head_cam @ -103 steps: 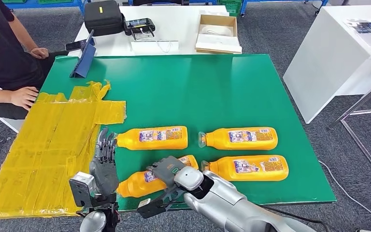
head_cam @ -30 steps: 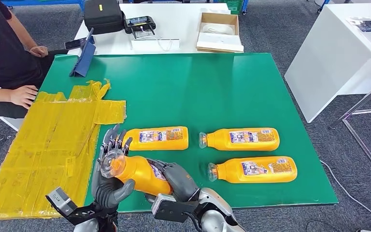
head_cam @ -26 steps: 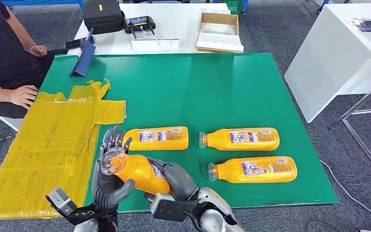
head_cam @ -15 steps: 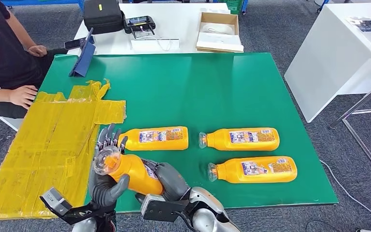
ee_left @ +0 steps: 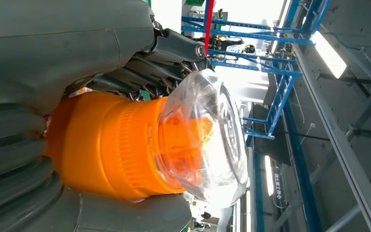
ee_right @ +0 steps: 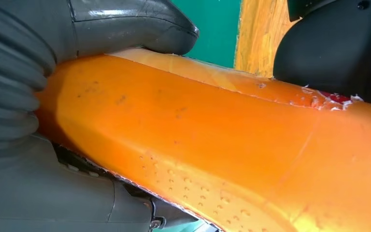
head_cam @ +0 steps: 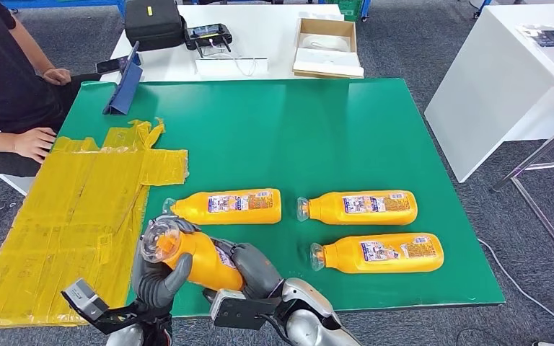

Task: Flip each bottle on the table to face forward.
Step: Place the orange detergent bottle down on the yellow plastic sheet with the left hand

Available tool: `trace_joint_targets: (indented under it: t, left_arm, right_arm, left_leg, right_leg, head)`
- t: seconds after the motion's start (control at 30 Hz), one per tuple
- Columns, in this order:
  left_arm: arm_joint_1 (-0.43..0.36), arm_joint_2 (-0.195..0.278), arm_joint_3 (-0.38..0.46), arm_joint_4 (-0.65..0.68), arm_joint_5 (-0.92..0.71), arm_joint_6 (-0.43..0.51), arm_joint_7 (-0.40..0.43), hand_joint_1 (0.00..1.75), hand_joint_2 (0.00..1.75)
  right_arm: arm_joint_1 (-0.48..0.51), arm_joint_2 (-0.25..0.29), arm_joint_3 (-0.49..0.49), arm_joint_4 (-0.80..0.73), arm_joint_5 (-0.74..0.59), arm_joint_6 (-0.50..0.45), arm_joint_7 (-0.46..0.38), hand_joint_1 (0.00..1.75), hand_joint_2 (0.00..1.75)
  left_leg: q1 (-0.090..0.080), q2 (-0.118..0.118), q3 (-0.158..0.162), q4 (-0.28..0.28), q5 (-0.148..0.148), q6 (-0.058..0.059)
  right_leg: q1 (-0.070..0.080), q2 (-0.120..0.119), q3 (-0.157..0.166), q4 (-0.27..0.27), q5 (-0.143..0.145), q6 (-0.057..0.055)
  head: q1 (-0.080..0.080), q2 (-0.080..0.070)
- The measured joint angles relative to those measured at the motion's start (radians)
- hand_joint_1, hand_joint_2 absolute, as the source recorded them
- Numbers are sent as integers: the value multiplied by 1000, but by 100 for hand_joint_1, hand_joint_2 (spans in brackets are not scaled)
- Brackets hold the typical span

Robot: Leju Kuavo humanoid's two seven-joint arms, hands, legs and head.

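Observation:
An orange bottle (head_cam: 196, 257) with a clear cap is lifted off the green table (head_cam: 310, 137) at its near left, cap toward me. My left hand (head_cam: 155, 277) grips its neck, and in the left wrist view the fingers (ee_left: 53, 43) wrap the orange neck (ee_left: 111, 145). My right hand (head_cam: 254, 268) holds the bottle's body (ee_right: 212, 150) from the right. Three more orange bottles lie on their sides with labels up: one (head_cam: 225, 206) just beyond my hands, one (head_cam: 357, 207) to its right, one (head_cam: 378, 252) at the near right.
Yellow taped sheeting (head_cam: 72, 216) covers the table's left side. A person (head_cam: 7, 86) sits at the far left with a hand on it. A blue tablet stand (head_cam: 124, 90) is at the far left corner. White tables (head_cam: 260, 32) stand beyond and to the right.
Both hands have lifted the near-left bottle off the table and tilted it cap toward me. In the last half second the left hand's fingers have closed around its neck.

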Motion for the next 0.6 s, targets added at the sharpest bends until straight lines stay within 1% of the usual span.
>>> trace_joint_targets:
  t: [0.1,0.13,0.23,0.27,0.5,0.6]
  left_arm:
    - [0,0,2,0,0,-3,0,175,175]
    - [0,0,2,0,0,-5,0,175,175]
    - [-1,0,4,0,0,-9,0,175,175]
    - [-1,0,4,0,0,-10,0,175,175]
    - [5,0,4,-14,4,-32,0,175,175]
    - [16,0,6,-55,-2,-34,0,175,175]
  right_arm:
    - [0,0,1,3,0,-1,0,175,175]
    - [0,0,1,4,0,-2,0,167,175]
    - [0,0,1,4,0,-16,0,36,175]
    - [0,0,0,4,0,-23,-1,0,175]
    - [0,-8,-7,-15,13,-56,12,0,175]
    - [13,-17,-20,-46,24,-69,11,0,175]
  left_leg:
    - [0,0,0,0,0,0]
    - [0,0,0,0,0,0]
    - [0,0,0,0,0,0]
    - [0,0,0,0,0,0]
    - [0,0,0,0,0,0]
    - [0,0,0,0,0,0]
  right_leg:
    - [0,0,0,0,0,0]
    - [0,0,0,0,0,0]
    - [0,0,0,0,0,0]
    - [0,0,0,0,0,0]
    - [0,0,0,0,0,0]
    - [0,0,0,0,0,0]
  head:
    - [0,0]
    - [0,0]
    - [0,0]
    - [0,0]
    - [0,0]
    - [0,0]
